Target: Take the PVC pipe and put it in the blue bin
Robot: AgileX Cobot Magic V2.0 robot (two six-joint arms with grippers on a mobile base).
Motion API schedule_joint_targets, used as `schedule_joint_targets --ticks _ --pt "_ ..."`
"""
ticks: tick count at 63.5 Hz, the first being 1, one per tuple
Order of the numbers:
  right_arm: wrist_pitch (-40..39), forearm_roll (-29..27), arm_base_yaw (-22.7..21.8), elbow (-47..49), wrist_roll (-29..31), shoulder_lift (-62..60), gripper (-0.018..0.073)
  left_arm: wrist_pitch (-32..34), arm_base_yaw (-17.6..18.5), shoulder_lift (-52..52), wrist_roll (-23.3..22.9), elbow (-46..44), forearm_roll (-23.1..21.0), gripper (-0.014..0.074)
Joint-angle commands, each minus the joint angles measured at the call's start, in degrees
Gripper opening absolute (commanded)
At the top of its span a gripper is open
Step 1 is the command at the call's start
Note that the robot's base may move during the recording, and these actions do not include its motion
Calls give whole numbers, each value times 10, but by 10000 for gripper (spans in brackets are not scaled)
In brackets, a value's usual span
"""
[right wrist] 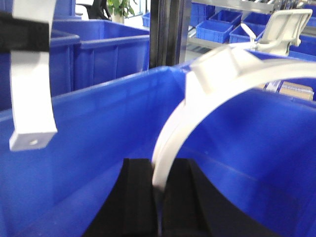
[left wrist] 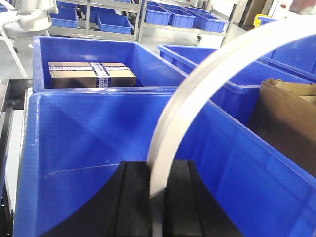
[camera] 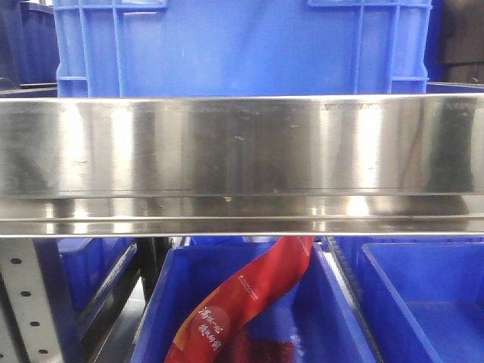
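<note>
Two white PVC clamp bands show in the right wrist view: one band (right wrist: 207,106) pinched in the right hand (right wrist: 159,195), a second band (right wrist: 30,94) hanging at upper left. The left wrist view shows one band (left wrist: 197,94) in the left hand (left wrist: 157,197), one taped cardboard box (left wrist: 91,75), and one red ribbon (camera: 242,302) shows in the front-facing view.

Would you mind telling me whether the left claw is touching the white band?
Touching: the left wrist view shows the left claw clamped on the white band.

A broad steel shelf edge (camera: 242,162) spans the middle, a blue crate (camera: 242,45) stands at twelve o'clock, and at six o'clock a red ribbon (camera: 242,302) trails into a blue bin (camera: 333,318).
</note>
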State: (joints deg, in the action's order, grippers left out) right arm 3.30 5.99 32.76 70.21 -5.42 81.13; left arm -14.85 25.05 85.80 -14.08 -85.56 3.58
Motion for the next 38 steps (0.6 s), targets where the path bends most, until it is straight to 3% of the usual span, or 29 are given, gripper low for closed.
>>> schedule_joint_targets --ticks 1,11,15,21,29,38 --pt "-18 4 -3 5 3 -1 -148 6 -1 5 -5 -8 -5 -111" --pt "-18 4 -3 5 3 -1 -38 -13 -1 16 -5 -8 -3 -111" --pt "-17 4 -3 5 3 -1 57 -17 -1 17 -5 -8 -3 -111" --pt "-17 4 -3 5 3 -1 267 -17 -1 17 -5 -8 -3 -70" --pt "-17 4 -3 5 3 -1 448 -18 -1 17 -5 -8 -3 136" --pt "-16 4 -3 5 3 -1 465 -21 -1 17 -5 -8 -3 388"
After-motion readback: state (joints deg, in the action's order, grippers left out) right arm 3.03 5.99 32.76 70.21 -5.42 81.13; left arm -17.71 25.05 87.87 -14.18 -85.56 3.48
